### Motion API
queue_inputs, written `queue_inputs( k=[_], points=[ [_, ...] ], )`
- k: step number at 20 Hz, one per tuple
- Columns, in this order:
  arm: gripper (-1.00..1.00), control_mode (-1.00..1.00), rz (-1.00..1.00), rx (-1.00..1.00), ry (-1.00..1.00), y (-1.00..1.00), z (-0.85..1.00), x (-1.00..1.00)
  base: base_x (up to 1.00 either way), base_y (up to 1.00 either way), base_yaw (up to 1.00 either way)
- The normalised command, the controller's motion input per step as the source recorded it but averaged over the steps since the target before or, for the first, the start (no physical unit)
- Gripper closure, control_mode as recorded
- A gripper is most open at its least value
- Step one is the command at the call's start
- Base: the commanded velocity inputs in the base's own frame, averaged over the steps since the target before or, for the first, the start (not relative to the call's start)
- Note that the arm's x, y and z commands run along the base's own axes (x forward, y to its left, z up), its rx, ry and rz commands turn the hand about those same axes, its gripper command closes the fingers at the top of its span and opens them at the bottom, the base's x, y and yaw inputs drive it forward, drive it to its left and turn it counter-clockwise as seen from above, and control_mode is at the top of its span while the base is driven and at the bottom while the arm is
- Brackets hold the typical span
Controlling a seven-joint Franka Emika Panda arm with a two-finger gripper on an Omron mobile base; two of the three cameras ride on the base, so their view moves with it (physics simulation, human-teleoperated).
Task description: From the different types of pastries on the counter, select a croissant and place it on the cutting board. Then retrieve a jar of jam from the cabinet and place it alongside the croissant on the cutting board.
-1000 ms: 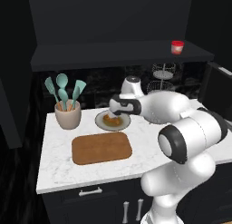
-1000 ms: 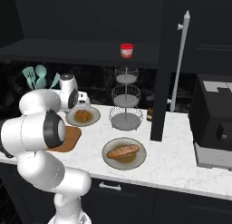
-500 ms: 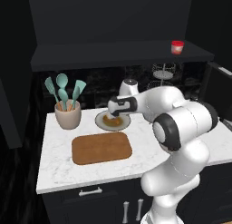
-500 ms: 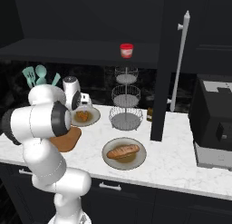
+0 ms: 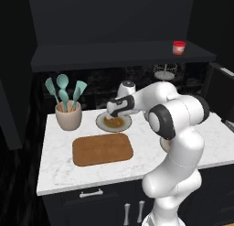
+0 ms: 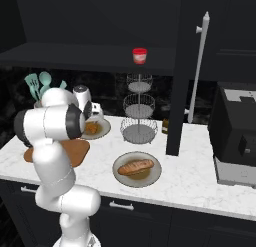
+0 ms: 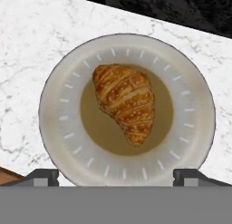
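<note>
Right, starting at your far left in the left base view: a beige pot of teal utensils stands at the back of the white marbled worktop. Just beside it, toward the front, lies the cutting board, bare, flat on the stone. Behind the board sits a round grey-rimmed plate w/ the croissant on it; in the hand view you see the pastry lying in the plate's brown centre, one end at upper left, the pointed end at lower right. The gripper hangs right over that plate, jaws spread wide, nothing between them; the two dark tips sit at either side of the hand view, well clear of the croissant, not touching it. Moving right, in the right base view a three-tier wire stand rises at the back of the worktop, and in front of it a second plate carries the longer reddish-brown bun. Up top, the jar of jam, red lid, stands on the ledge of the dark cabinet, toward its right end.
</note>
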Motion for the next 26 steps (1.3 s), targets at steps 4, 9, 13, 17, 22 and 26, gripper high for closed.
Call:
queue_inputs(
  k=[4,9,13,17,22,26],
  points=[
    [-1.0,-1.0,0.0,0.0,0.0,0.09,-0.23,0.37,0.0,0.0,0.0],
    [-1.0,-1.0,0.0,-0.01,0.0,0.12,-0.26,0.32,0.0,0.0,0.0],
    [-1.0,-1.0,0.0,-0.02,0.0,0.0,-0.08,0.34,0.0,0.0,0.0],
    [-1.0,-1.0,0.0,-0.02,0.0,0.0,-0.14,0.21,0.0,0.0,0.0],
    [-1.0,-1.0,0.0,0.0,0.0,0.0,-0.26,0.0,0.0,0.0,0.0],
    [-1.0,-1.0,0.0,0.0,0.0,0.0,-0.25,0.0,0.0,0.0,0.0]
  ],
)
